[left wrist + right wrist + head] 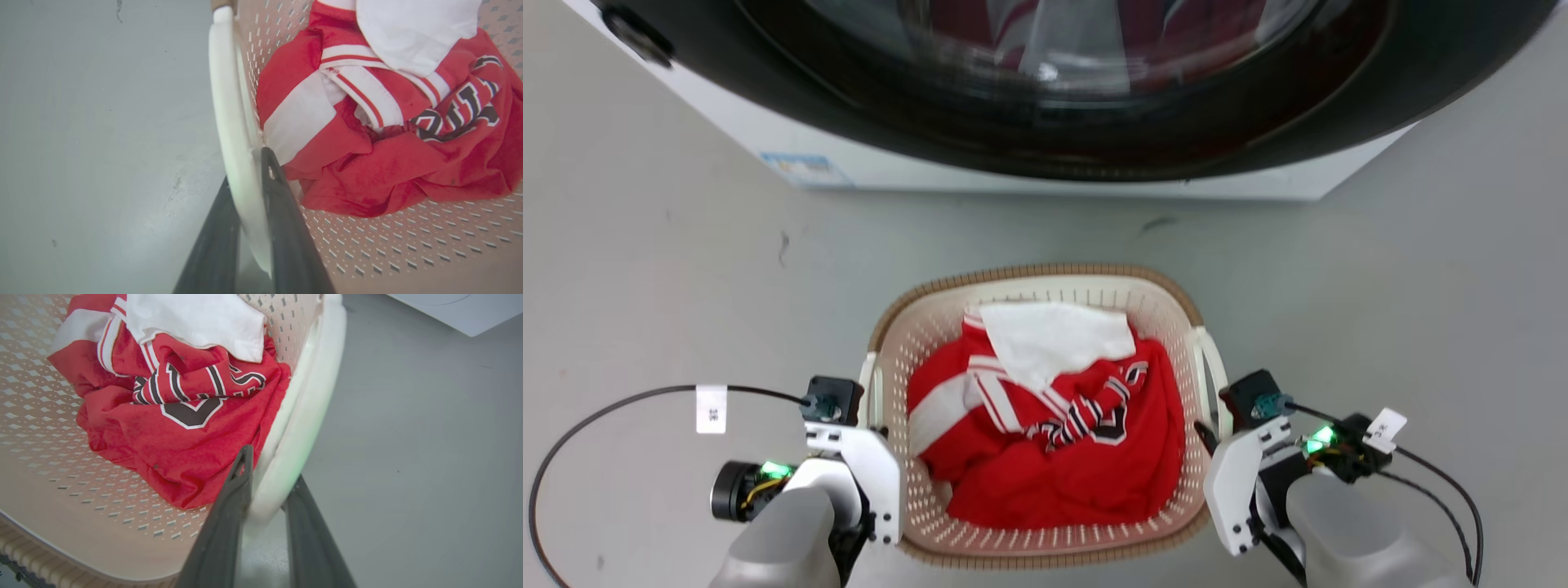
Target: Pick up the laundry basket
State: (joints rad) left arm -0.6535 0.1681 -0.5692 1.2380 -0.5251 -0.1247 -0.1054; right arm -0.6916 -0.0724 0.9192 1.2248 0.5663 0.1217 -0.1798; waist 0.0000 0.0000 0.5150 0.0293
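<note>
Between the two grippers, the laundry basket (1045, 271) lies low over the grey floor (686, 286); whether its base touches the floor cannot be told from these views. Beyond the basket's far rim stands the washing machine (1258, 184), with its dark round door facing the basket. Inside the basket lies a crumpled red jersey (1062, 465) with white stripes and dark lettering. A white cloth (1054, 335) is draped over the part of the jersey nearest the far rim.

At the basket's left side, the left gripper (247, 171) straddles the white left handle (224, 102). One dark finger (286, 228) is on the inner side, against the perforated wall, and the other is on the outer side. The jaws are narrow, and both fingers press on the handle (no gap is visible on either side).

At the basket's right side, the right gripper (271, 465) clasps the white right handle (314, 396) in the same way. Its inner finger (224, 522) is just beside the jersey's edge and its outer finger is outside the basket. The handle fills the slim space between the jaws. Both grips sit towards the basket's near end.
</note>
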